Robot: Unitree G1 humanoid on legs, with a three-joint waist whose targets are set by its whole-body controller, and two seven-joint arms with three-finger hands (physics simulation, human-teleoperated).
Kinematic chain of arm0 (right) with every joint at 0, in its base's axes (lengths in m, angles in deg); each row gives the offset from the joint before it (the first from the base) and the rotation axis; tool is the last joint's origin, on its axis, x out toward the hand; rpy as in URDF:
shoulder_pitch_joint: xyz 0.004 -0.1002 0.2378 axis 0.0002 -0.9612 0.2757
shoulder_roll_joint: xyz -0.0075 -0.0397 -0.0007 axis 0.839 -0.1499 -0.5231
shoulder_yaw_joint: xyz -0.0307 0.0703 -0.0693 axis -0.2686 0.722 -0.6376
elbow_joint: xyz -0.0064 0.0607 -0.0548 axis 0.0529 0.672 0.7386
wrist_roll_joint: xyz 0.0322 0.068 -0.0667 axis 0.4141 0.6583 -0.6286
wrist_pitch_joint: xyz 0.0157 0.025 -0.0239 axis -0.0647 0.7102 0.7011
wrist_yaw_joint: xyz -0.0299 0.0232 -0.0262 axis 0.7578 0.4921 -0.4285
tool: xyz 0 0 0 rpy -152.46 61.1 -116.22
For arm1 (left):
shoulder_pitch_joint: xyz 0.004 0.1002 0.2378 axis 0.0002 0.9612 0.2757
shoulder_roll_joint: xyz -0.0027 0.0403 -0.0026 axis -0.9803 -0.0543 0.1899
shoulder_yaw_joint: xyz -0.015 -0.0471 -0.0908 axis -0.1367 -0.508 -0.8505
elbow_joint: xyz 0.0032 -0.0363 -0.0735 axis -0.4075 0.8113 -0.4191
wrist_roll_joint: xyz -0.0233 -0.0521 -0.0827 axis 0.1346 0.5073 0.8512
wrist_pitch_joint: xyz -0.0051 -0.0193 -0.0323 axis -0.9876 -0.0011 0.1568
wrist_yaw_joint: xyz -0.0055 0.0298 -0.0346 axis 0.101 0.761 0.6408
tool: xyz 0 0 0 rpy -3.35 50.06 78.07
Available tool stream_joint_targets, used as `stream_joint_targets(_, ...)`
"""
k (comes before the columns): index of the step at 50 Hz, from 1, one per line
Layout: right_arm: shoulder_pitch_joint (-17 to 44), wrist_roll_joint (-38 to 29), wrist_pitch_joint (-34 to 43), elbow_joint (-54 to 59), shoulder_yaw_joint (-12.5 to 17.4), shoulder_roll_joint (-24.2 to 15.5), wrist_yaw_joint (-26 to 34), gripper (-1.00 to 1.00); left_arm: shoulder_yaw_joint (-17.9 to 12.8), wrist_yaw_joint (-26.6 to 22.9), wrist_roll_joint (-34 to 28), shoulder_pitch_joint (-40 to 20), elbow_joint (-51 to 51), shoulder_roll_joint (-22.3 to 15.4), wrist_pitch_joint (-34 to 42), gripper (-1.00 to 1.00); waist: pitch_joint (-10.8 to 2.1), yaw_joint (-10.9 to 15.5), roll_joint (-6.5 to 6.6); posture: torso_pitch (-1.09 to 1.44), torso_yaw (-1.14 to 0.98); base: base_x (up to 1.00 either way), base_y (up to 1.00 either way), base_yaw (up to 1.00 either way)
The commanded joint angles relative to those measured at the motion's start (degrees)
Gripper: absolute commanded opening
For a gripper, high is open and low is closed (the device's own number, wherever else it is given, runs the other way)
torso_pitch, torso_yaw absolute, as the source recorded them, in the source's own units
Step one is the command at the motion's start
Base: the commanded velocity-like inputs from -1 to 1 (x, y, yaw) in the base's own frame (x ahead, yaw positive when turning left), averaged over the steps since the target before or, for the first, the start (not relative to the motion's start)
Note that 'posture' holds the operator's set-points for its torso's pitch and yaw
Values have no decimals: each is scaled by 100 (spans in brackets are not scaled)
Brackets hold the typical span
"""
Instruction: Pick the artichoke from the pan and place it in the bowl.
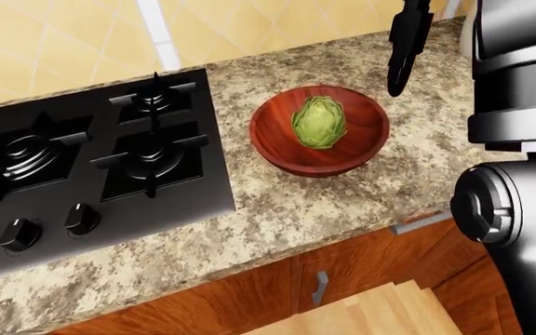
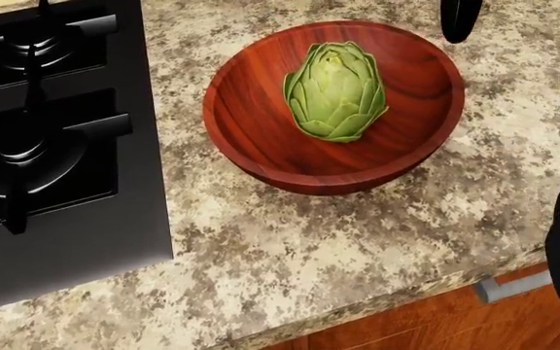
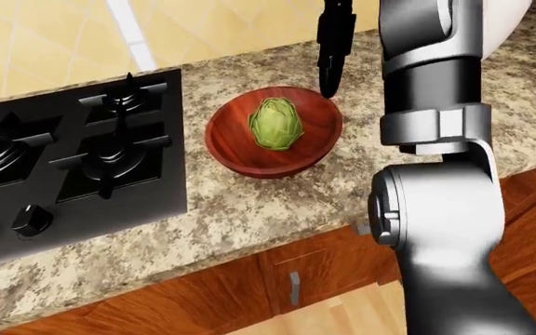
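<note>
Now artichoke in bowl, right hand apart.

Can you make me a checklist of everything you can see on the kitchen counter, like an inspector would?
Surface: speckled granite counter, with a black gas stove set in at the left of the left-eye view.
Job's things: the artichoke sits inside the wooden bowl, free of any fingers. No pan is in view.
Clutter: a pale object at the back of the counter, partly hidden behind the right arm.
Grippers: the right hand hangs above and to the right of the bowl in the left-eye view, holding nothing; only its dark fingers show, so open or shut cannot be told. The left hand is out of view.
Cables: nothing seen.
Surroundings: yellow tiled wall above the counter, wooden cabinets below, stove knobs along the stove's lower edge.
</note>
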Motion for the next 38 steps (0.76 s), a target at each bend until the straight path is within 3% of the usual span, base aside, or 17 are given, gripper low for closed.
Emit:
stream_joint_targets(1, 163, 74, -8, -168, 80, -118, -107, 100, -81, 28, -25, -96, -85, -134, -140, 100, -144, -2, 23, 0, 0, 0, 0, 0)
stream_joint_targets(9, 179, 167, 76, -123, 163, -408, -135, 100, -76, 28, -22, -113, -68, -151, -138, 100, -141, 5, 18, 0, 0, 0, 0, 0)
stream_joint_targets(38, -777, 609, 427, -756, 518, -1410, -205, 100, -26, 20, -68, -132, -84, -113, -130, 100, -155, 58, -76, 0, 0, 0, 0, 0)
